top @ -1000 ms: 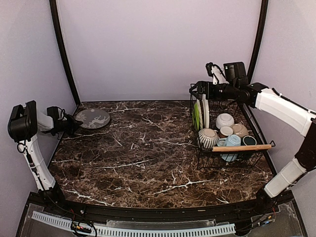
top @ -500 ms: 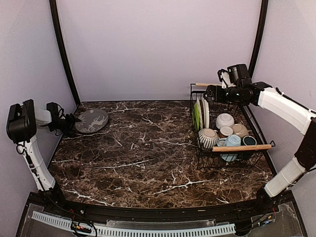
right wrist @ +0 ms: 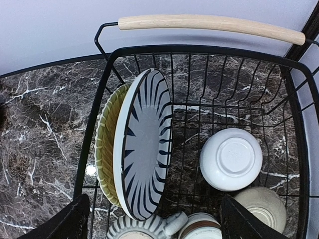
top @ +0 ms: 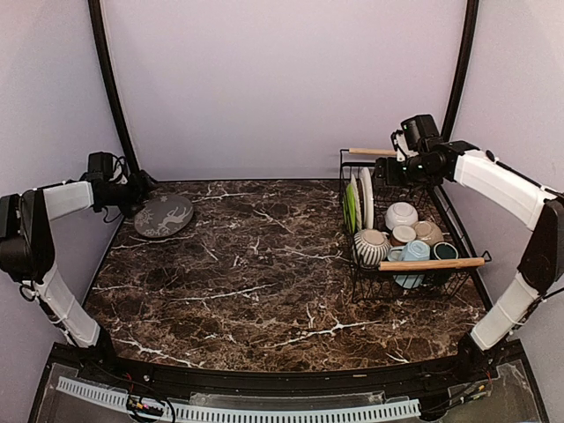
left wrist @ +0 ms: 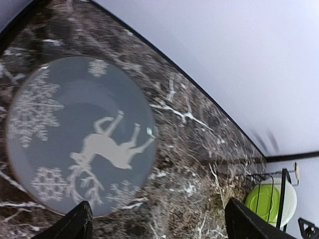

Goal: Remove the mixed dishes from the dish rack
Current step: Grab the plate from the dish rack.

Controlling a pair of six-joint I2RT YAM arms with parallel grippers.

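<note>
Lilac walls [top: 282,79] and a dark brown marble-patterned bench [top: 264,291] frame the rectangular black wire dish rack [top: 379,284], which sits loaded at the bench's right side. At its far end a black-striped white plate [right wrist: 144,144] stands on edge, tilted, with a ribbed lime-green plate [right wrist: 103,149] just beside it on the side facing the open bench. An upturned white bowl [right wrist: 231,158] rests on the rack floor next to them. Nearer the arms lie a striped grey bowl [top: 371,247], a light blue mug [top: 414,251] and a dark green mug [top: 445,250].

The right claw [right wrist: 155,209] hovers over the plates, spread wide and holding nothing. The step in hand appears to be lining up on the striped plate. Done well, the jaws would straddle its top rim, pinch only that one plate, and lift straight up until it clears the wires. Three things look likely to get in the way: the green plate, so close it could be dragged along; the rack's far light wooden rod handle [right wrist: 209,22], just behind the plates; and the bowl, close to the striped face.

Across the bench, well apart from the rack, a round grey plate printed with a white reindeer and snowflakes [left wrist: 79,134] lies flat at the far left. The left claw [left wrist: 159,221] hangs above it, also wide open and empty.
</note>
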